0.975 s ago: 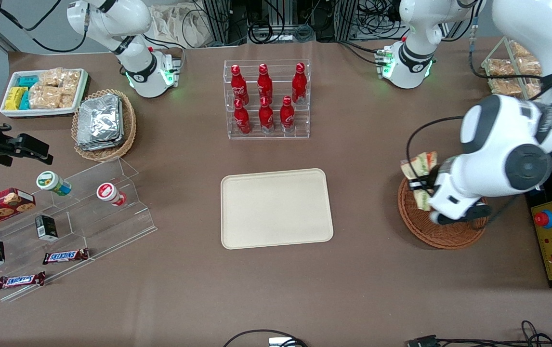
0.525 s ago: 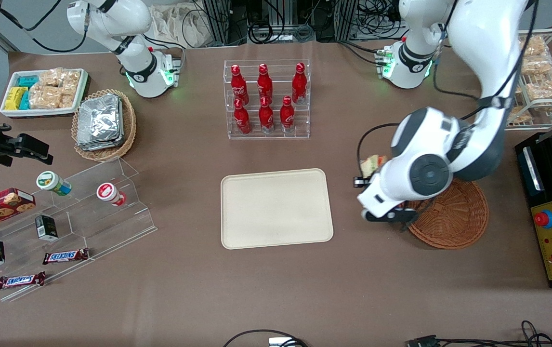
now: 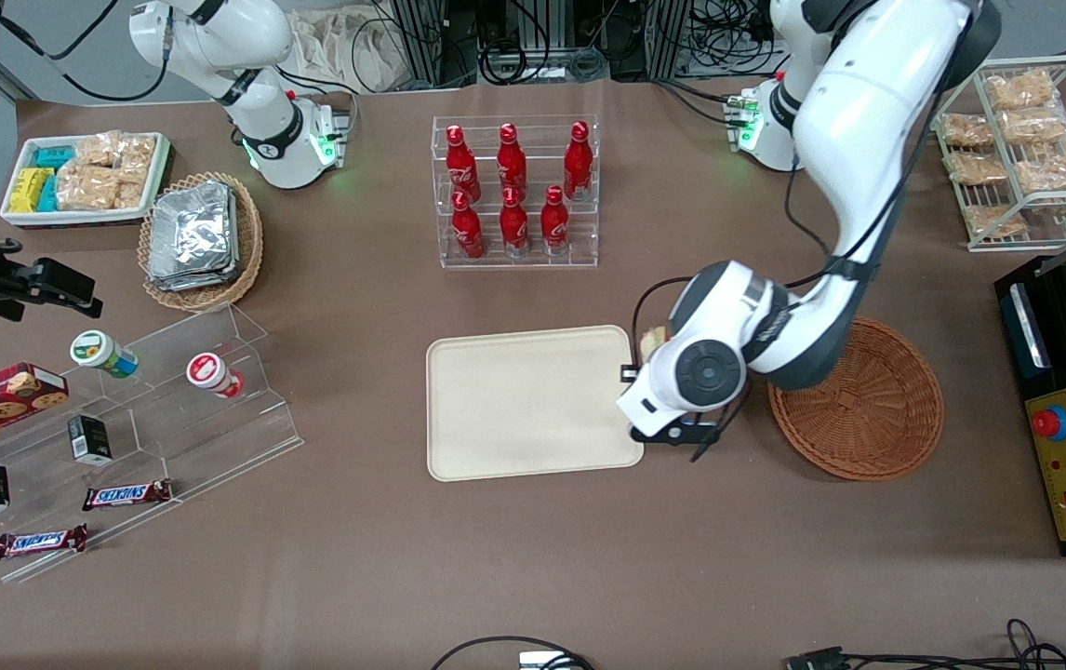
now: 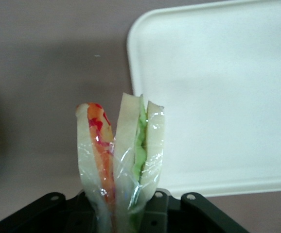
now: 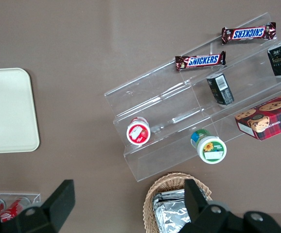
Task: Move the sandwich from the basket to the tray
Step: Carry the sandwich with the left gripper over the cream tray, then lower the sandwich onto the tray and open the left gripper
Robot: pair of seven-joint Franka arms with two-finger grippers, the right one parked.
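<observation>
Carried from basket (image 3: 857, 400) to tray (image 3: 514, 409) edge, end effector (image 4: 126, 213) pinches the sandwich (image 4: 121, 155).

Gripper (image 3: 637, 358) above the tray (image 3: 514, 409) edge nearest the basket (image 3: 868, 409), gripping a sandwich (image 3: 652, 341); basket well apart.

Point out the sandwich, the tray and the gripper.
sandwich (image 4: 123, 150), left wrist view: wrapped filling layers.
tray (image 3: 514, 400), front view: bare middle of its floor.
gripper (image 4: 126, 213), left wrist view: fingers shut on the sandwich's base.
</observation>
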